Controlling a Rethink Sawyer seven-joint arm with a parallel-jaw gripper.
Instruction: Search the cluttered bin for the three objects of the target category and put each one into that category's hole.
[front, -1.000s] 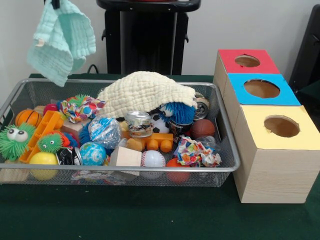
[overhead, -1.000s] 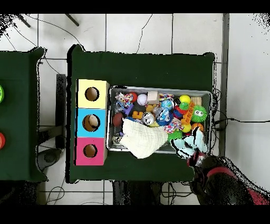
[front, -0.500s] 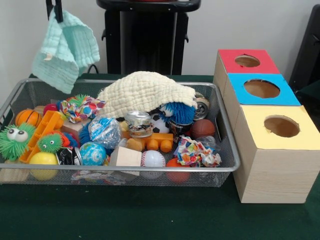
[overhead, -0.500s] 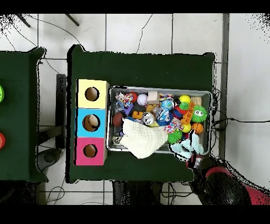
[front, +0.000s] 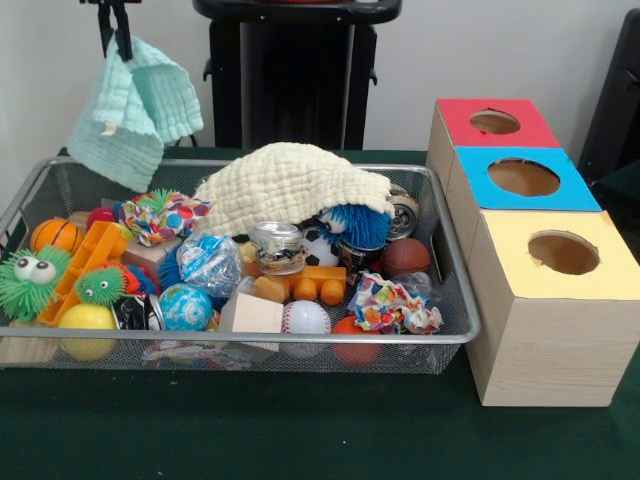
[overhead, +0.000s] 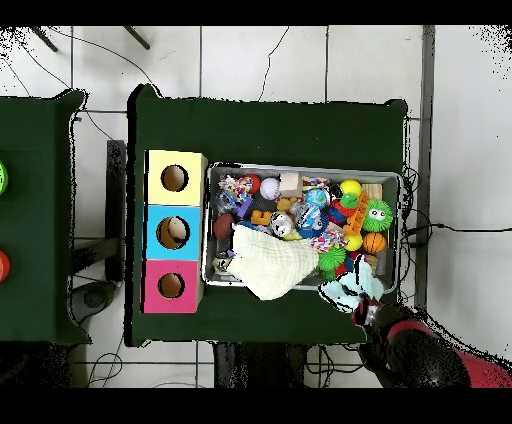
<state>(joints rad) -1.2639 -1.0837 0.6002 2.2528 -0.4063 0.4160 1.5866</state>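
One camera sits low and close at the bench (front: 300, 440) edge, looking down at a slant across the wire bin (front: 450, 300) toward the wall. The other hangs high above, looking straight down on the whole bench and surrounding floor (overhead: 260, 60). Both share the bin and the three-hole box (front: 540, 300).

The gripper (front: 114, 22) hangs at the top left, jaws pinched on a mint-green cloth (front: 133, 108) that dangles above the wire bin's (front: 452, 260) far left corner. A cream cloth (front: 285, 183) drapes over the toys heaped inside. Beside the bin, on the green surface (front: 300, 430), stand a red box (front: 492, 124), a blue box (front: 524, 180) and a yellow box (front: 556, 300).
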